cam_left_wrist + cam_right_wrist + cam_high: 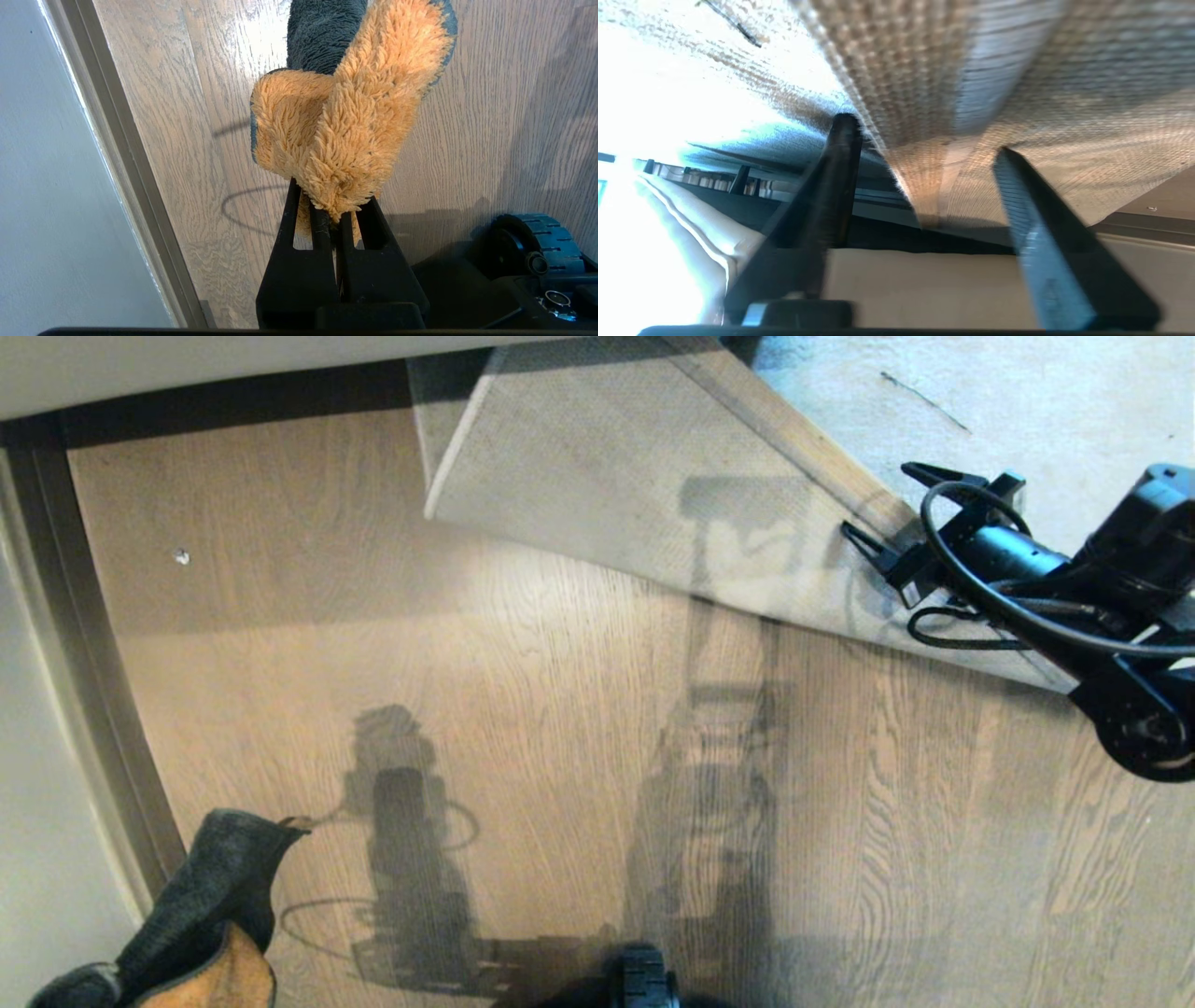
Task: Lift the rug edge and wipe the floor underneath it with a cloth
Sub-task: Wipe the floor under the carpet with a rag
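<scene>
The rug's corner flap [607, 476] is folded back, woven underside up, and the rug edge [597, 565] runs slantwise over the wood floor [467, 709]. My right gripper [879, 501] straddles the fold ridge at the right. Its fingers stand apart, one over the pile side and one on the backing [1017, 107]. In the right wrist view the fold runs between the right gripper's [923, 135] fingers. At the bottom left the cloth [205, 896], dark grey and tan, hangs from my left gripper [332, 210], which is shut on the cloth's [341, 121] tan face.
A grey baseboard and wall [84, 663] run along the left. A small white speck [182, 557] lies on the floor. My base's wheel [644, 980] shows at the bottom middle. The rug's light pile side [1027, 401] fills the top right.
</scene>
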